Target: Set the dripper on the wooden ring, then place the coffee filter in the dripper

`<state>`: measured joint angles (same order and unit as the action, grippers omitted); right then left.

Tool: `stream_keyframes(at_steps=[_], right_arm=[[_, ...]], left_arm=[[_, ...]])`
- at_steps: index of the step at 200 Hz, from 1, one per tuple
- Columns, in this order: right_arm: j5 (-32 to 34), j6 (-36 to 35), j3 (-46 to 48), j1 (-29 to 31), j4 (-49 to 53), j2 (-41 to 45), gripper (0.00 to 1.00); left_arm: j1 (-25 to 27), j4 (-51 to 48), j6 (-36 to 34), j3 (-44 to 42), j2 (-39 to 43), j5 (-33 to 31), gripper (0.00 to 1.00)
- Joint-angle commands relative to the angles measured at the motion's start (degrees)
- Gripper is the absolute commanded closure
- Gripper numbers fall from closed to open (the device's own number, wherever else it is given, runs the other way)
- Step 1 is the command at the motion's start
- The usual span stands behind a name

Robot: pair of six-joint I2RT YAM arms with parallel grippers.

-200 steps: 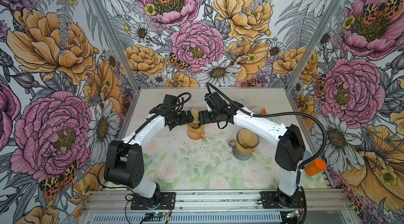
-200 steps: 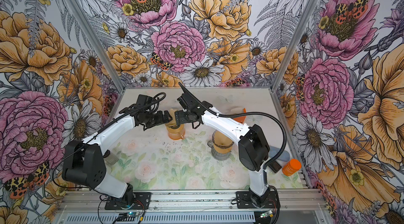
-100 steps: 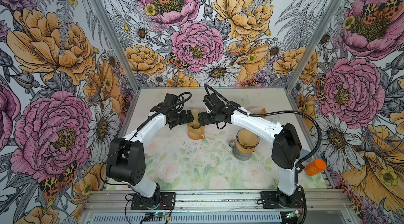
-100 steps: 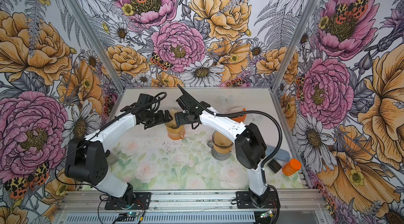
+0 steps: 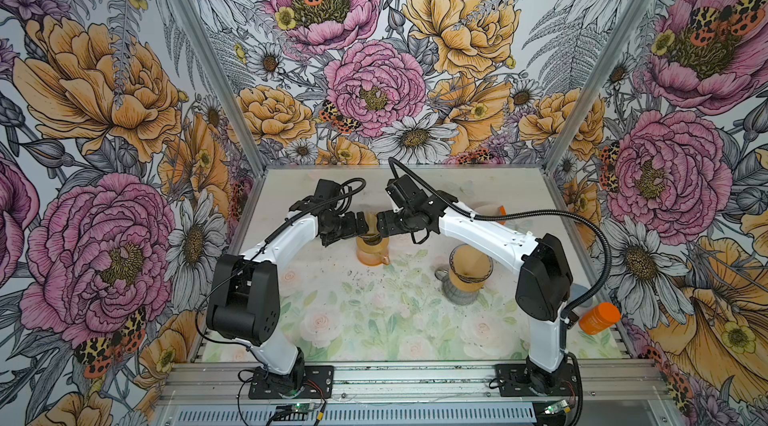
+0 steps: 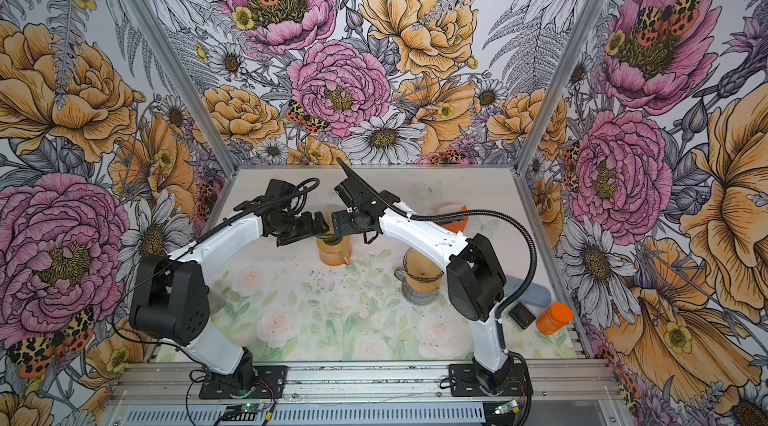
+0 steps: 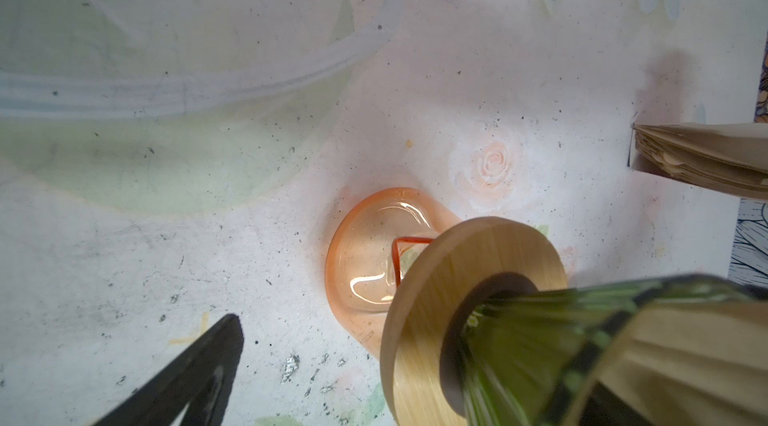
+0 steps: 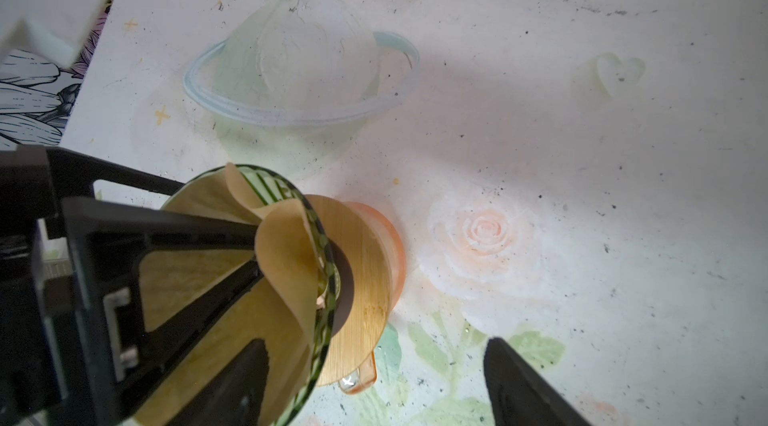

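Observation:
The green glass dripper with a wooden collar stands on an orange glass carafe at mid-table in both top views. A brown paper coffee filter sits inside the dripper, its edge curled inward. My left gripper is open, and one of its black fingers lies inside the filter. My right gripper is open and straddles the dripper's rim: one finger is over the filter, the other stands clear beside the carafe. In the left wrist view the filter fills the dripper.
A stack of spare brown filters stands in an orange holder behind the right arm. A grey mug with an amber dripper is to the right of the carafe. An orange jar and a small black device lie at the right front.
Both grippers stay at the dripper. The right arm's elbow has shifted slightly left, and its jaws have narrowed a little.

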<state>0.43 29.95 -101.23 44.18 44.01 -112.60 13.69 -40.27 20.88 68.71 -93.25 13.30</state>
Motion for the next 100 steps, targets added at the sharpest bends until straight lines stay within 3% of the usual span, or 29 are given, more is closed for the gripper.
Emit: stream_keyframes(at_steps=[1,100], right_arm=[[1.2,-0.7,-1.4,-0.3,0.5,-1.4,0.18],[2.5,0.5,-1.8,-0.5,0.9,1.1,0.25]], left_arm=[[-0.4,-0.2,-0.5,2.0,0.1,-0.8,0.01],[-1.0,-1.4,-0.4,3.2,2.3,1.0,0.01]])
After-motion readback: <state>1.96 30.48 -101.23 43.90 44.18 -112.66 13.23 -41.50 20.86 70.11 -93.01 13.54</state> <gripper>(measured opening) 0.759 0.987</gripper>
